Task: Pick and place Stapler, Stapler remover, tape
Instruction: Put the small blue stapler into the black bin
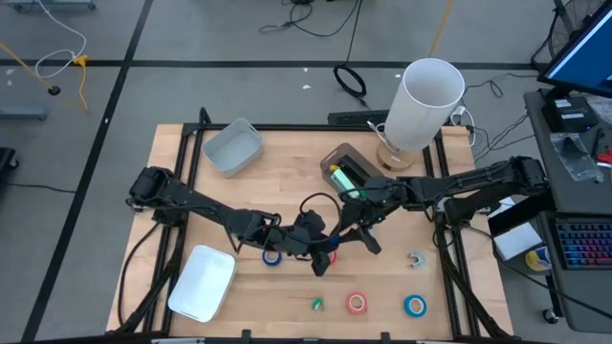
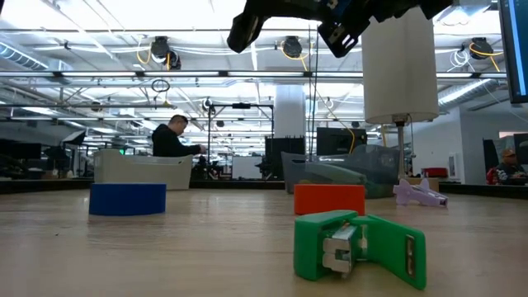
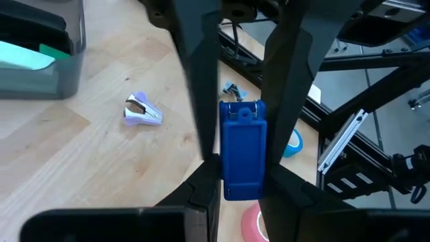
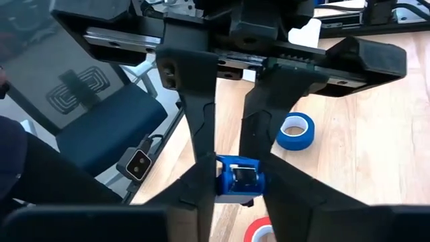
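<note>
Blue stapler (image 3: 242,149) between both arms' meeting fingers (image 3: 196,101), mid-table.

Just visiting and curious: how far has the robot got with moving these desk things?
Done: green and teal items lie in the grey bin. In hand: left gripper and right gripper both grip one blue stapler. Remaining: green stapler, staple remover, four tape rolls on the table.

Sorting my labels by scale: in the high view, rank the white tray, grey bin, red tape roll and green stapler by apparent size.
1. white tray
2. grey bin, only slightly smaller
3. red tape roll
4. green stapler
</note>
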Motion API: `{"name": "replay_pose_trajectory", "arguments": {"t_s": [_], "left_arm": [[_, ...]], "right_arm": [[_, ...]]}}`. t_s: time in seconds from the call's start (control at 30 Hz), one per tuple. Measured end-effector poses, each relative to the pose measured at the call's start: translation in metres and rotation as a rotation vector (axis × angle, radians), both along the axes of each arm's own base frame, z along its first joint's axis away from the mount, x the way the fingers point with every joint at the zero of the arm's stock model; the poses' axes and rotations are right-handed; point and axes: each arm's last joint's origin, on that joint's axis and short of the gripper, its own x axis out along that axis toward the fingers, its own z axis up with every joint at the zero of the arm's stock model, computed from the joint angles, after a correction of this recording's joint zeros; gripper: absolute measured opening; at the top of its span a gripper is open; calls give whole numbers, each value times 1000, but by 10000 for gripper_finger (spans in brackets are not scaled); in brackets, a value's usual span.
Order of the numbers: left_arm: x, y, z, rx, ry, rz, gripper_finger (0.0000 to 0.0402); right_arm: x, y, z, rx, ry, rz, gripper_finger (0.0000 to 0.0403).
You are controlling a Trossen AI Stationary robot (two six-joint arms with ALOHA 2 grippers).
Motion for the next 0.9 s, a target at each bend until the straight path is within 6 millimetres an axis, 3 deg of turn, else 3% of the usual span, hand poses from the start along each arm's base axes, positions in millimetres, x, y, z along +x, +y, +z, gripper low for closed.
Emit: {"name": "replay_pose_trajectory", "arguments": {"t_s": [0.13, 0.53, 0.67, 0.9], "left_arm": [[0, 0, -1, 6, 6, -3, 82], [0, 0, -1, 0, 13, 0, 88], [-1, 0, -1, -32, 16, 18, 121], [-3, -2, -4, -99, 52, 15, 218]], "right_arm": [[0, 0, 0, 2, 0, 3, 66], [0, 0, 0, 7, 7, -14, 66], [0, -3, 0, 3, 6, -28, 66], [2, -11, -1, -16, 4, -89, 66]]}}
